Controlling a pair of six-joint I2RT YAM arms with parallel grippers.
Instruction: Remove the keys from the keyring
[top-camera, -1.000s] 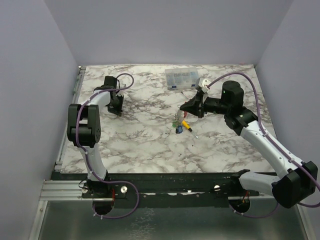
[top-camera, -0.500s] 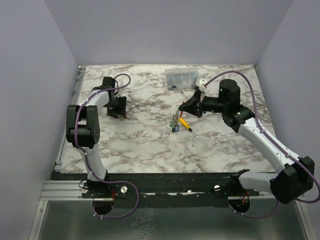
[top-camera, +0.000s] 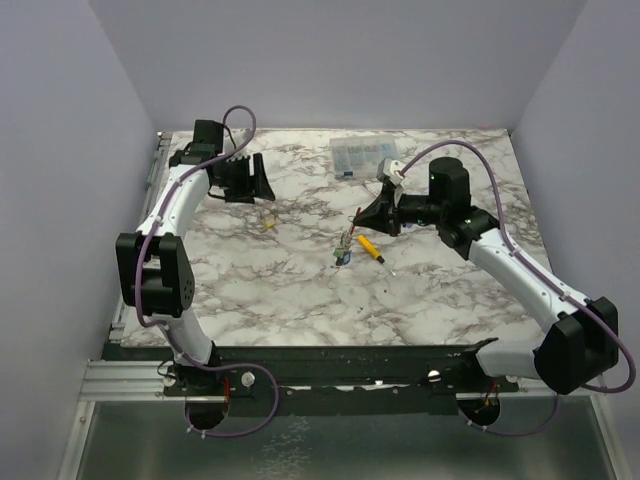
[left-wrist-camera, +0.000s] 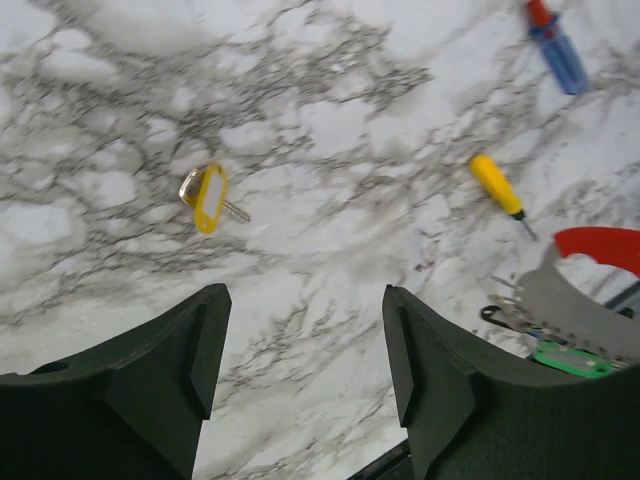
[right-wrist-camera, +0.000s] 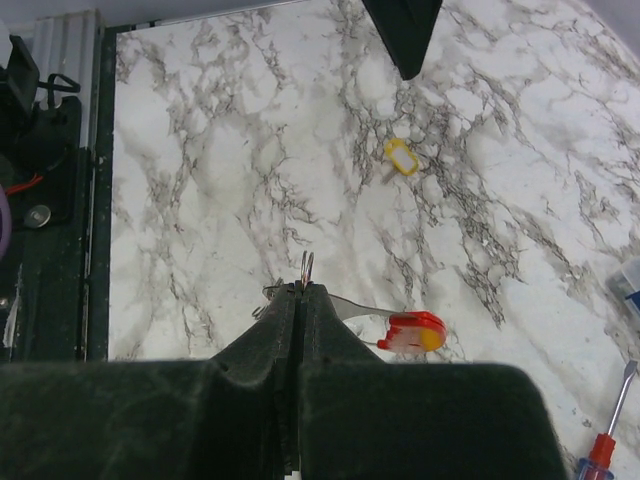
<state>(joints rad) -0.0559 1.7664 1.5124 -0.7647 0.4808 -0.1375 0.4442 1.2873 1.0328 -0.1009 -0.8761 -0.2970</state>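
Marble counter (top-camera: 300, 290), purple walls. Since half a second ago, the left gripper (top-camera: 255, 180) has risen and moved back and slightly right. A yellow key (top-camera: 268, 222) now lies loose near its former spot. The right gripper (top-camera: 365, 217) has shifted slightly left, mid-counter. The left fingers (left-wrist-camera: 140, 380) are spread wide and hold nothing. The right fingers (right-wrist-camera: 250, 365) are pressed together on the keyring (right-wrist-camera: 306, 266). Its red key (right-wrist-camera: 410, 335) and other remaining keys (top-camera: 343, 252) hang off it, beside the yellow screwdriver (top-camera: 370, 247).

I count four keys: one yellow-headed key (top-camera: 268, 222) lying loose at nine o'clock from the one keyring (right-wrist-camera: 306, 268), plus a red key, a green key (left-wrist-camera: 565, 358) and a blue key (top-camera: 341, 260) on it. There are two screwdrivers: one yellow-handled screwdriver (top-camera: 368, 247) and one red-and-blue screwdriver (left-wrist-camera: 555, 45). There is one clear parts box (top-camera: 365, 155).
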